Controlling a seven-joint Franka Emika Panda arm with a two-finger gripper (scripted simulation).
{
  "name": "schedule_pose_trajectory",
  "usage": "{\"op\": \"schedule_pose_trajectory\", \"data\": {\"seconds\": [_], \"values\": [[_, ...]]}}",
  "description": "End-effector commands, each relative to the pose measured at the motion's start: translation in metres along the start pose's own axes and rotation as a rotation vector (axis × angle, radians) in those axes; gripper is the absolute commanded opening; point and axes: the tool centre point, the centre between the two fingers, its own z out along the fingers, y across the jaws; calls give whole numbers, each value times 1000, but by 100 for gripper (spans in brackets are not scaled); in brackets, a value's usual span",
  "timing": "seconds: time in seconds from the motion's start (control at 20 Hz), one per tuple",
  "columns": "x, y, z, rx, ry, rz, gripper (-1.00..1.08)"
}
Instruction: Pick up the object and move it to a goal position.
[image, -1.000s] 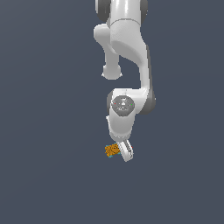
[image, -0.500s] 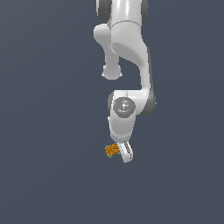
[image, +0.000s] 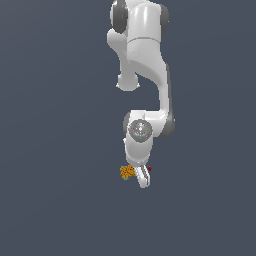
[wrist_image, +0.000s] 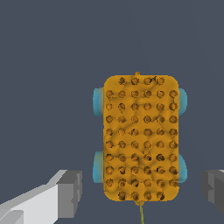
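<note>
Lying between the wide-spread fingers (wrist_image: 65, 192), the orange object (wrist_image: 141, 139) touches neither pad.

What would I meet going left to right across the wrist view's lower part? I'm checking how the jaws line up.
One light grey finger → the orange studded object with cyan wheels, standing apart from both → the other finger at the picture's edge.

Exterior view looks from a distance, seemingly steeply down, onto the plain grey surface (image: 50, 150), taking in the white arm (image: 145, 75) from its upper links to the hand (image: 138, 175), with the object (image: 128, 172) only a tiny orange patch. Wrist view sits just behind the hand (wrist_image: 140, 190) and looks past its fingers (wrist_image: 70, 192), very close, so the object (wrist_image: 141, 138) fills mid-frame. Both views share only the object, the fingertips and the surface around them.
</note>
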Motion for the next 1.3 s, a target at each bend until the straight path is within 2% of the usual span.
{"op": "schedule_pose_trajectory", "data": {"seconds": [0.0, 0.25, 0.3, 0.9, 1.25], "values": [[0, 0, 10, 1, 0, 1, 100], [0, -1, 13, 1, 0, 1, 100], [0, -1, 13, 1, 0, 1, -100], [0, -1, 12, 0, 0, 1, -100], [6, 8, -2, 0, 0, 1, -100]]}}
